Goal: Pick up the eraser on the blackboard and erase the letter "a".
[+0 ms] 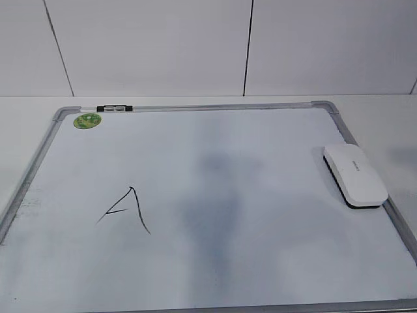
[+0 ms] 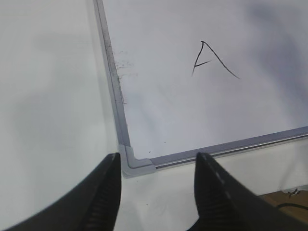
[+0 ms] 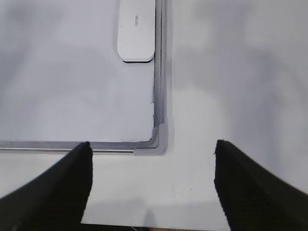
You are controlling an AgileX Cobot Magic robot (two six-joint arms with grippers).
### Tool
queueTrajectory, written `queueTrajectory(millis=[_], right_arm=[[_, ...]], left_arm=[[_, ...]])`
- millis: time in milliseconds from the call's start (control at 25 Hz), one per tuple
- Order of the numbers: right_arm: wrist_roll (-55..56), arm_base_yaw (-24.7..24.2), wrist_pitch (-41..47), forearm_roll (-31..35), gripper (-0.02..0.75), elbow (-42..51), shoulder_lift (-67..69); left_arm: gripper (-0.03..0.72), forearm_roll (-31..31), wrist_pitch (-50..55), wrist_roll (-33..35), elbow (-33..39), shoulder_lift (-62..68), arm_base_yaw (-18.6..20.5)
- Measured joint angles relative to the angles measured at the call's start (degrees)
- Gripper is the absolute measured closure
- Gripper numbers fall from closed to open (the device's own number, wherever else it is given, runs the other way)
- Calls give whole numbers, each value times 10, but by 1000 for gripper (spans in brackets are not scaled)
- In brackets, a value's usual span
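The eraser [image 1: 355, 175] lies flat at the right edge of the blackboard [image 1: 260, 274], its long side along the grey frame and just overlapping it, white top up and a thin dark underside showing at its near end; the right wrist view has it well ahead of the right gripper [image 3: 153, 185], whose jaws are spread wide and hold nothing. The likeliest trouble, as I judge it, is the grasp itself: the block is smooth, rounded plastic, so jaws closing off-centre could squirt it sideways, and the raised metal frame right beside it could block one jaw from getting low enough. A second risk is the target: the only mark visible is an angular capital "A" [image 1: 126, 208] in thin black marker on the left half of the board, well apart from the eraser, so a small cursive "a" is not to be found here. Too light a wipe would smear rather than clear; too hard might shift the board on the pale worktop [image 1: 26, 111]. The glossy board shows faint grey reflections at its middle. The left gripper [image 2: 156, 185], jaws also spread and empty, hangs over the near left corner. A green sticker [image 1: 87, 120] and a marker [image 1: 114, 108] sit at the far frame.
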Motion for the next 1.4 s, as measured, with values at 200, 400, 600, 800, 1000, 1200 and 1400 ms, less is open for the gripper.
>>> queueTrajectory(millis=[200, 400, 600, 800, 1000, 1200, 1400], right_arm=[[0, 0, 1, 0, 144, 74, -79], [0, 0, 2, -11, 144, 149, -136], [0, 0, -9, -11, 144, 185, -150], [0, 0, -44, -16, 144, 195, -150], [0, 0, -65, -19, 144, 207, -150], [0, 0, -68, -19, 144, 208, -150], [0, 0, -69, -19, 144, 208, -150]], left_arm=[[316, 2, 0, -1, 38, -40, 0], [316, 4, 0, 0, 91, -58, 0], [316, 6, -3, -1, 119, -68, 0], [316, 6, -31, -1, 123, -68, 0], [316, 6, -77, -1, 139, -69, 0], [316, 9, -92, -1, 144, -69, 0], [317, 10, -92, -1, 144, -69, 0]])
